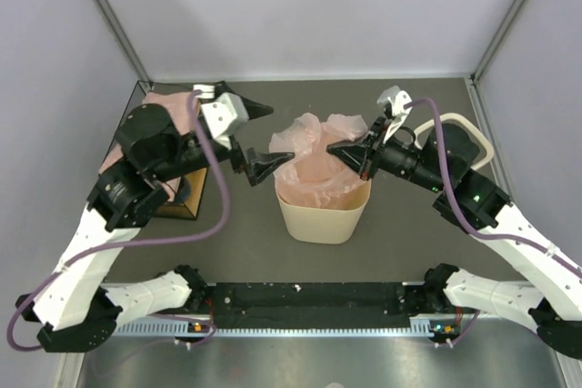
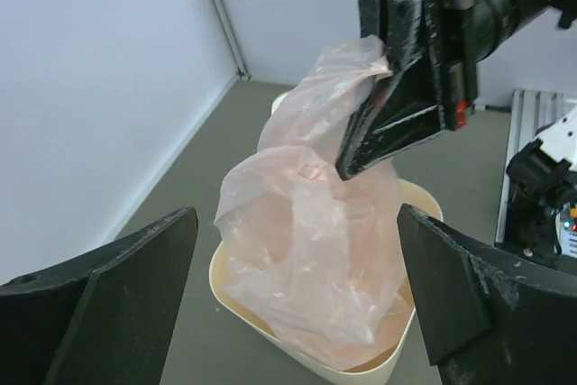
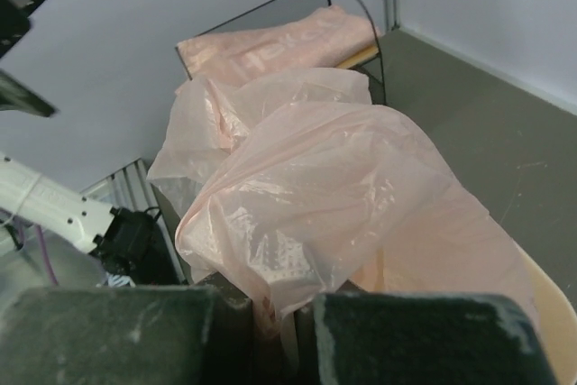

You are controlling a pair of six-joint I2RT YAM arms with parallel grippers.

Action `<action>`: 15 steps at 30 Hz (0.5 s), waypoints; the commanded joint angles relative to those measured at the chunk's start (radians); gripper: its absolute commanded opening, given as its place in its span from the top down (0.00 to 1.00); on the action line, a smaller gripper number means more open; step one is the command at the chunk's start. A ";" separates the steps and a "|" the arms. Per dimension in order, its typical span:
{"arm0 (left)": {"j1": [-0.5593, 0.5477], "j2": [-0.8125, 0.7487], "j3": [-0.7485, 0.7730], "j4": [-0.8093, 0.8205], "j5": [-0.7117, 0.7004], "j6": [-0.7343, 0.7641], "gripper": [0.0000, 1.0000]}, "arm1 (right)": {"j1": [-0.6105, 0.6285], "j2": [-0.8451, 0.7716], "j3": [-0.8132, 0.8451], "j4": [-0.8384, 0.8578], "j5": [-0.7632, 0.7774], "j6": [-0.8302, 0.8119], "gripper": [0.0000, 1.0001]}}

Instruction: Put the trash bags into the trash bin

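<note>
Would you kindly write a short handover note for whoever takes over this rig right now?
Left gripper: open, empty, beside the bin.
Right gripper: shut on the pink bag, above the bin.
The bag's lower part is inside the bin; the rest bulges over the rim.
A stack of bags lies in the wire box.
Left to do: push this bag in, release it, probably fetch the stack.

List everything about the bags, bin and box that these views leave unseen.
1. Bin interior and floor: every view, filled by the bag.
2. Stack in the box: top view, mostly covered by the left arm; right wrist view, too far away to count the bags.
3. How much film the right end effector pinches: right wrist view, hidden between its own pads.
</note>
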 commanded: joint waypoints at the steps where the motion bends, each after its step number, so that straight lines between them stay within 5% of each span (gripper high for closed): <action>1: 0.003 0.091 0.044 -0.051 0.046 0.073 0.01 | -0.009 0.001 0.036 -0.054 -0.091 0.000 1.00; 8: -0.052 0.183 0.090 -0.146 0.077 0.106 0.07 | -0.009 0.001 0.103 -0.166 -0.151 -0.028 1.00; 11: -0.017 0.199 0.064 -0.212 0.077 0.102 0.42 | -0.011 -0.017 0.125 -0.254 -0.127 -0.049 1.00; 12: 0.059 0.155 0.040 -0.202 0.112 0.073 0.61 | -0.009 -0.039 0.141 -0.291 -0.115 -0.066 1.00; 15: 0.173 0.023 -0.057 -0.172 0.328 0.015 0.78 | -0.011 -0.083 0.155 -0.428 -0.038 -0.162 1.00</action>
